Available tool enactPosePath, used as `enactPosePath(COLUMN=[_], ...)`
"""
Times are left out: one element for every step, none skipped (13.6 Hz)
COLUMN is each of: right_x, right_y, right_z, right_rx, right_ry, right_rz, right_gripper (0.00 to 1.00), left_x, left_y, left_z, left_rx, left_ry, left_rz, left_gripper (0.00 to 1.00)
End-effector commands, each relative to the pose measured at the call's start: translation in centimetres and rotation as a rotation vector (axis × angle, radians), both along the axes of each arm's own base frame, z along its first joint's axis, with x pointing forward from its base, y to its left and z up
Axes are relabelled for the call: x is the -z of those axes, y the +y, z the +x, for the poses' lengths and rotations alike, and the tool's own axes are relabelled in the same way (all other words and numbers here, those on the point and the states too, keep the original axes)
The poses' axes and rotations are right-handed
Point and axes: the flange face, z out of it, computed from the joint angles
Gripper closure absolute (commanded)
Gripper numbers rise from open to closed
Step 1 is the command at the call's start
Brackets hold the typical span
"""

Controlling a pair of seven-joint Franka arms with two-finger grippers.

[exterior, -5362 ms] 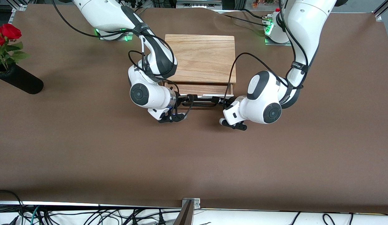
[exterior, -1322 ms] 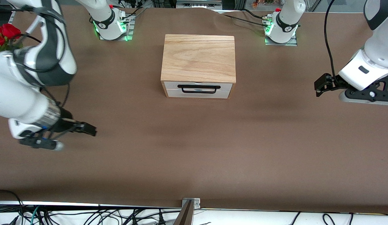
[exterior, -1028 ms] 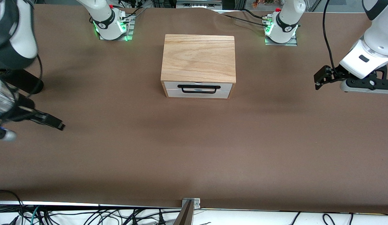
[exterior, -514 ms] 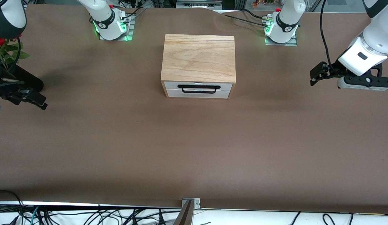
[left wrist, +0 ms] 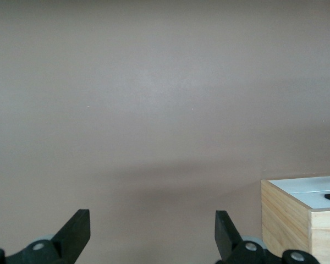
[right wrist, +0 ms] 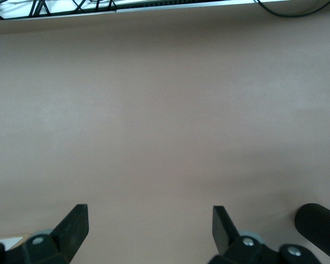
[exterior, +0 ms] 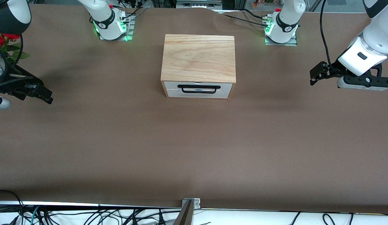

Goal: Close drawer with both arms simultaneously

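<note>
The drawer (exterior: pixel 198 90) sits pushed flush into the oak-grain box (exterior: pixel 198 57) at the middle of the table. Its white front panel and black wire handle (exterior: pixel 198 89) face the front camera. My left gripper (exterior: pixel 313 76) hangs open and empty over the table near the left arm's end, well away from the box. In the left wrist view its gripper (left wrist: pixel 152 234) is open, with a box corner (left wrist: pixel 297 212) beside it. My right gripper (exterior: pixel 47 96) hangs open and empty near the right arm's end. The right wrist view (right wrist: pixel 148 225) shows bare table between the fingers.
A black vase (right wrist: pixel 319 225) with red roses (exterior: pixel 0 39) stands at the right arm's end of the table, close to my right gripper. The brown table (exterior: pixel 194 150) stretches wide on the camera side of the box. Cables lie along the front edge.
Earlier both grippers were at the partly open drawer's front. Now the drawer is shut and both arms have drawn away to the table's ends. In the last half second the right gripper shifted slightly.
</note>
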Motion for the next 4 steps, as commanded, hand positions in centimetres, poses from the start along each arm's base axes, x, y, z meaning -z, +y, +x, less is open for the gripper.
enactPosePath(right_x=[-0.40,-0.30,-0.30,-0.29], right_y=[0.80,1.06,1.25,1.27], right_z=[0.53,0.56,0.55,0.54], right_rx=[-0.033,-0.038,-0.041,-0.041], right_ry=[0.010,0.012,0.012,0.013], right_rz=[-0.004,-0.007,-0.007,-0.006], right_gripper=[0.00,0.00,0.00,0.00], left_x=[-0.46,-0.46,-0.46,-0.50], left_y=[-0.13,-0.13,-0.13,-0.04], left_z=[-0.34,-0.34,-0.34,-0.42], left_rx=[0.012,0.011,0.011,0.009], left_ry=[0.005,0.006,0.006,0.009], left_rz=[-0.019,-0.019,-0.019,-0.019], left_gripper=[0.00,0.00,0.00,0.00])
